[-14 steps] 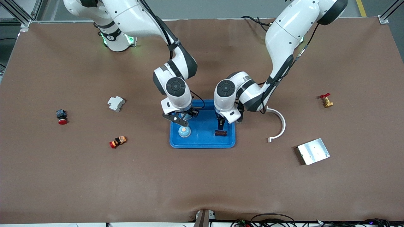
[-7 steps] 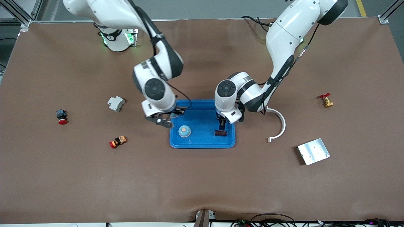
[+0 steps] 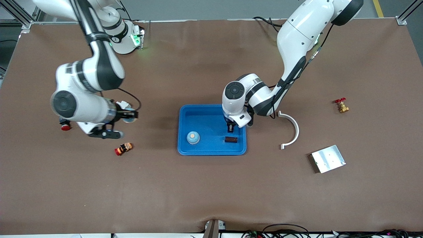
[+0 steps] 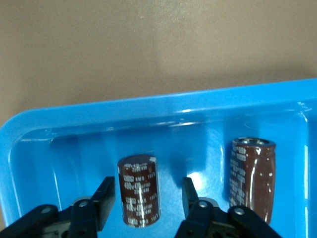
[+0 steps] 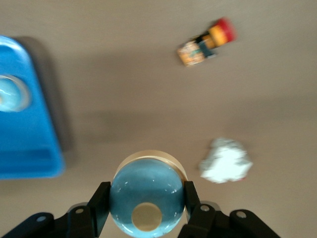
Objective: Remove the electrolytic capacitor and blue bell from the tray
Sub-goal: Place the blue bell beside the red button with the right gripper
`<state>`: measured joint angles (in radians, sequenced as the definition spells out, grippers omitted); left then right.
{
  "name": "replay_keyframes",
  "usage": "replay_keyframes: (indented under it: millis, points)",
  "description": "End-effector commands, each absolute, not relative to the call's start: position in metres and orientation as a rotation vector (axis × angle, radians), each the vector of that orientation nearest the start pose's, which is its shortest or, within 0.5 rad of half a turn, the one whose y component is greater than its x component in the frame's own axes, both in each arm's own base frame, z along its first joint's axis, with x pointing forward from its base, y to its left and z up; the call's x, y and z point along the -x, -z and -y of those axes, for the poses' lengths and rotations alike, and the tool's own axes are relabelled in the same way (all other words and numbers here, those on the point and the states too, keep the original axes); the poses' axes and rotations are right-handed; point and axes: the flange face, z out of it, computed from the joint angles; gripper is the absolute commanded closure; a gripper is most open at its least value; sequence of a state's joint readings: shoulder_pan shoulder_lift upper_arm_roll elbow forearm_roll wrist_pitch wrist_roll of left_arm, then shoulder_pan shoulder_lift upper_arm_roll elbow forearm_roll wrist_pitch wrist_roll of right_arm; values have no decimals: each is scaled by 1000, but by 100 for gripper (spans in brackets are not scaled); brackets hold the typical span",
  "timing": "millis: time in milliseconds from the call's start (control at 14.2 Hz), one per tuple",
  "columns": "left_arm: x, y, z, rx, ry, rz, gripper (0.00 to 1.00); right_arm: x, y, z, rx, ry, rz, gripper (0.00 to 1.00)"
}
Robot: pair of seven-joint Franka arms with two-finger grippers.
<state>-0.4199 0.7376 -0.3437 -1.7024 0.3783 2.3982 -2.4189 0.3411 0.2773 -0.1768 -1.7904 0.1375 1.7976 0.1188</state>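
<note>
My left hand [image 3: 230, 127] is down in the tray [image 3: 198, 114], fingers apart either side of the electrolytic capacitor [image 4: 137, 191] lying flat. If I close off-centre, it may roll toward the second capacitor [image 4: 252, 181] just beside it. My right hand [image 5: 147, 198], clamped on the blue bell [image 5: 146, 186], hangs over the counter [image 3: 211, 191], well apart from the tray. The smooth dome could slip.

Both arms: glossy white shells with dark grey joint bands and round dark caps at the wrists. Right arm's base carries a green light and a black marking. Black cables run along each forearm. Left hand [image 4: 143, 201] and right hand [image 5: 146, 201]: black fingers, silver screws in the knuckles.
</note>
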Motion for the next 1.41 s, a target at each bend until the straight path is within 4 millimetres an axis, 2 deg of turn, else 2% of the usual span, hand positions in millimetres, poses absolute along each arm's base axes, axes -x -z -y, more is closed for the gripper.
replay_keyframes:
  millis: [0, 70, 352, 423, 564, 705, 846, 916, 1127, 1339]
  points:
    - [-502, -191, 448, 2347, 81, 2138, 68, -579, -383, -49, 3084, -415, 173, 90]
    - [-501, -190, 448, 2357, 84, 2122, 100, -579, -381, -28, 3077, -420, 208, 90]
    - [-502, -189, 447, 2375, 92, 2100, 100, -566, -349, 63, 3043, -373, 383, 90]
    - [-502, -191, 448, 2388, 93, 2090, 100, -560, -334, 91, 3039, -340, 418, 91]
    - [-504, -207, 449, 2410, 115, 2081, 100, -543, -304, 125, 3035, -260, 516, 93]
    - [-503, -229, 455, 2513, 129, 1982, 100, -527, -280, 137, 3044, -207, 570, 94]
    - [-501, -248, 453, 2649, 137, 1764, 100, -517, -269, 154, 3042, -219, 579, 94]
    - [-507, -260, 450, 2679, 148, 1735, 100, -511, -264, 154, 3034, -235, 577, 94]
    - [-531, -287, 424, 2732, 87, 1724, 100, -499, -243, 153, 3048, -208, 575, 94]
    - [-548, -294, 394, 2824, 36, 1528, 100, -496, -227, 154, 3044, -236, 572, 92]
